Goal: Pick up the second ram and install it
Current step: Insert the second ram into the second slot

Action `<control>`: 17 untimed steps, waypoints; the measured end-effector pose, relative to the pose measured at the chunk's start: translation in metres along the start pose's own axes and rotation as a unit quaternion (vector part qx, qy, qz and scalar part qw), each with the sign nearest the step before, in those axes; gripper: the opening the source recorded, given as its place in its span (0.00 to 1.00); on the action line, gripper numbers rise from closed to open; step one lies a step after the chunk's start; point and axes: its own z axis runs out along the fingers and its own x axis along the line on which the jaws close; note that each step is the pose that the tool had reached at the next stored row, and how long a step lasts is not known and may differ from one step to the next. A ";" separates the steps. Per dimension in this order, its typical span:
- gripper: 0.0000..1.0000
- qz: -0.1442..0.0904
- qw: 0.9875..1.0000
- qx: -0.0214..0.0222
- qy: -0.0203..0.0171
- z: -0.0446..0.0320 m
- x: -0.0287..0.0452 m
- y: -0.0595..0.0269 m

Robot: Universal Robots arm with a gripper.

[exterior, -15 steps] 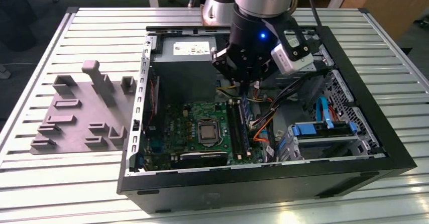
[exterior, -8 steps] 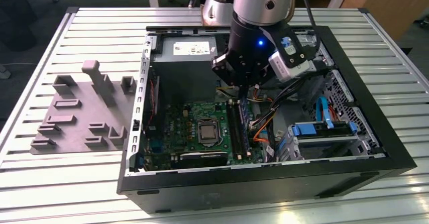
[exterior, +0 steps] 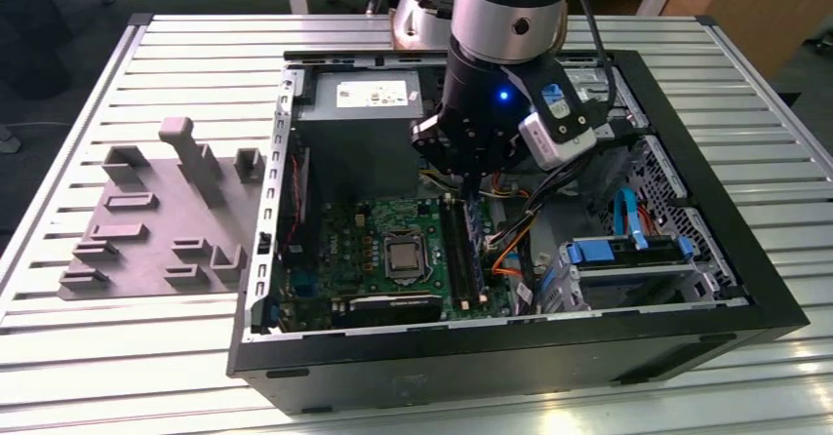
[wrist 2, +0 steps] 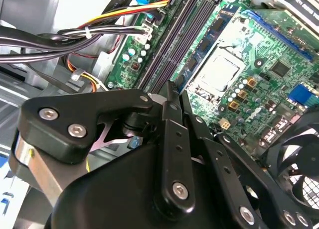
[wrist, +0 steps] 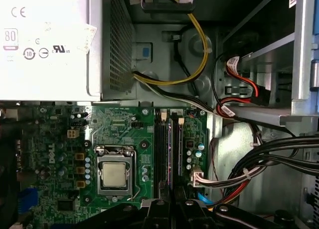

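Note:
My gripper point(exterior: 466, 193) hangs inside the open computer case point(exterior: 521, 357), over the black memory slots point(exterior: 458, 259) to the right of the processor point(exterior: 406, 257) in the exterior view. Its black fingers point(wrist 2: 169, 97) are pressed together, tips just above one end of the slots. A thin dark ram point(wrist: 171, 149) hangs on edge from the fingertips over the slots, and its chip-covered side point(wrist 2: 204, 45) shows next to the processor point(wrist 2: 219, 72). The fingers pinch the stick. The gripper point(wrist: 167, 203) lines up with the slots point(wrist: 161, 149).
A grey blocky fixture point(exterior: 150, 216) lies on the slatted table on the exterior view's left. The power supply point(exterior: 365, 113) stands behind the board. Cable bundles point(exterior: 508, 250) and a drive cage point(exterior: 625, 259) crowd the right of the slots. A fan point(wrist 2: 294, 159) sits close by.

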 end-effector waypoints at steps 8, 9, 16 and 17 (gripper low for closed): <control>0.14 0.001 1.000 0.000 0.000 0.0045 -0.0001 0.0002; 0.14 0.001 1.000 0.000 0.000 0.0063 -0.0001 0.0003; 0.14 0.007 1.000 0.000 0.000 0.0192 -0.0002 -0.0022; 0.14 0.007 1.000 0.000 0.000 0.0210 -0.0002 -0.0023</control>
